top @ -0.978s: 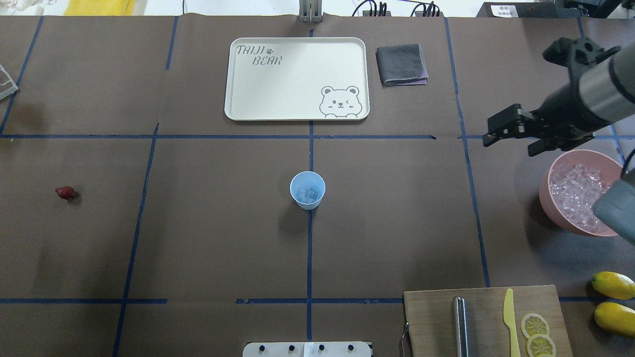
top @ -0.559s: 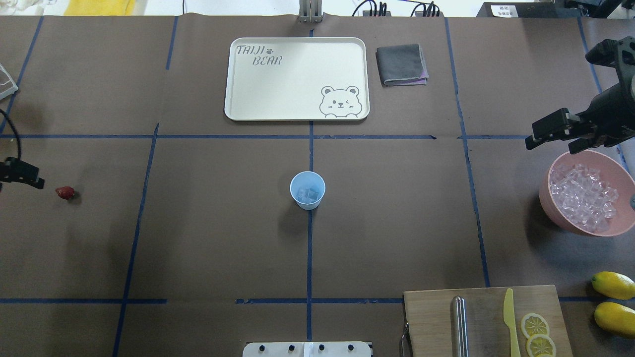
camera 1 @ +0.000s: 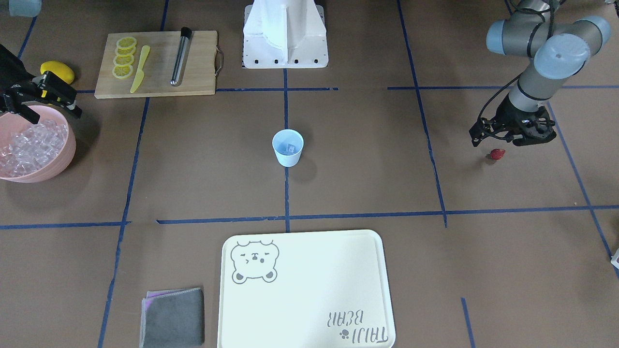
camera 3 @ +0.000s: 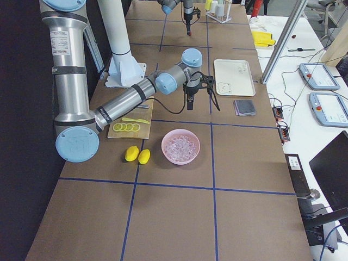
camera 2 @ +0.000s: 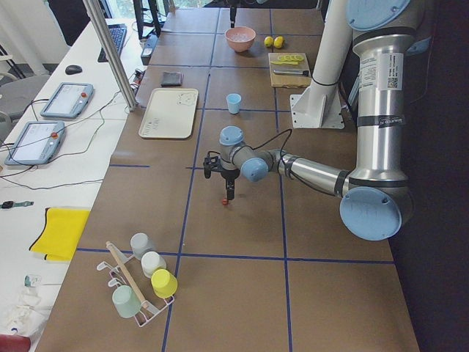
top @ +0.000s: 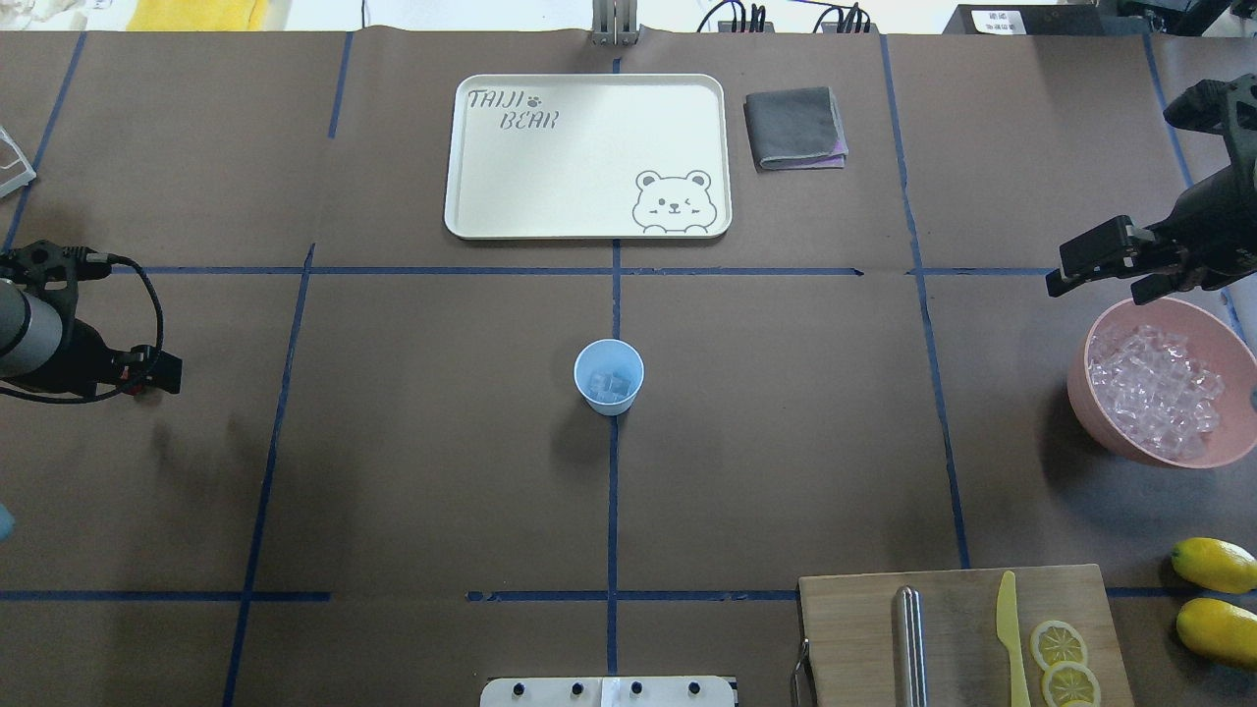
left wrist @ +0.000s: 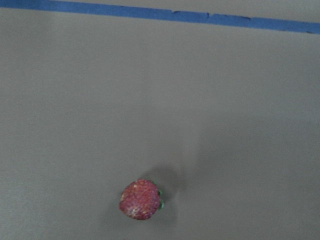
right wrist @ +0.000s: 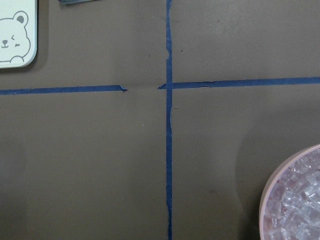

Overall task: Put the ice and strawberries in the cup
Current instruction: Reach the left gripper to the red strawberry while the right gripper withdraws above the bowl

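**Poised Over the Berry**

Hovering with the left gripper (camera 1: 511, 141) just above the strawberry (camera 1: 496, 154), fingers seemingly spread, clamped on nothing and clear of the fruit. Reaching out low along the table's left end, forearm stretched nearly level and wrist turned to point straight down. Holding the right gripper (top: 1115, 275) apart and empty, also pointing down. Raised off the table near the pink bowl (top: 1139, 447), on its tray side.

Seen from the left wrist camera as small, dark red and seeded, lying on its side with a speck of green cap. Standing upright well apart from it, on the tape line at the table's middle: the cup (top: 609, 376), pale blue, tapered, with some of the ice (top: 611, 385) at its bottom. Heaped in the bowl, far more of the same clear cubes.

Covered all over in brown paper (top: 786, 442), ruled into squares with blue tape (top: 614, 511). Farther out:
- a pale tray (top: 589, 157) printed with a bear, and beside it a folded grey cloth (top: 795, 128);
- a wooden board (top: 854, 628) bearing lemon slices (top: 1059, 645), a yellow knife (top: 1009, 628) and a metal rod (top: 910, 643);
- two whole lemons (top: 1216, 565) beside the board;
- at the left end, a rack of cups (camera 2: 139, 282);
- along the operators' side, a white bench with tablets (camera 2: 67, 99).
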Controlling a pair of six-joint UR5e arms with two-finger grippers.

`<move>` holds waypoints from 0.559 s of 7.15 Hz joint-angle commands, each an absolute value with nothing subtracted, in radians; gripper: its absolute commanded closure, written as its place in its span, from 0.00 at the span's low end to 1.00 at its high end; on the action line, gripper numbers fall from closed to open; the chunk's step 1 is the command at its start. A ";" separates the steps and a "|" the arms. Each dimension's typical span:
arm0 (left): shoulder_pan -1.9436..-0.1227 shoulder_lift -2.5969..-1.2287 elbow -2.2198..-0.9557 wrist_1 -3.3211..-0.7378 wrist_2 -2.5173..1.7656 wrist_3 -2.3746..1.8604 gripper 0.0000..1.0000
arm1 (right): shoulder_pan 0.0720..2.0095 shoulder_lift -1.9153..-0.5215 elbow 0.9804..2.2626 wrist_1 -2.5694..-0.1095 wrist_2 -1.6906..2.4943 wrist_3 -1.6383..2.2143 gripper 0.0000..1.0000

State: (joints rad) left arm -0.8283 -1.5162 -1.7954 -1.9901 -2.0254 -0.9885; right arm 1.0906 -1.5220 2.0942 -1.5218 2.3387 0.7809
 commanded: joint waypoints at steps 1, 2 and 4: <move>-0.819 -1.509 -1.784 -1.994 -2.013 -0.982 0.00 | 1.091 -1.525 2.097 -1.522 2.339 0.781 0.00; -0.818 -1.522 -1.766 -1.994 -2.011 -0.973 0.00 | 1.091 -1.523 2.097 -1.522 2.339 0.781 0.00; -0.818 -1.529 -1.738 -1.997 -2.013 -0.973 0.01 | 1.091 -1.517 2.094 -1.522 2.339 0.781 0.00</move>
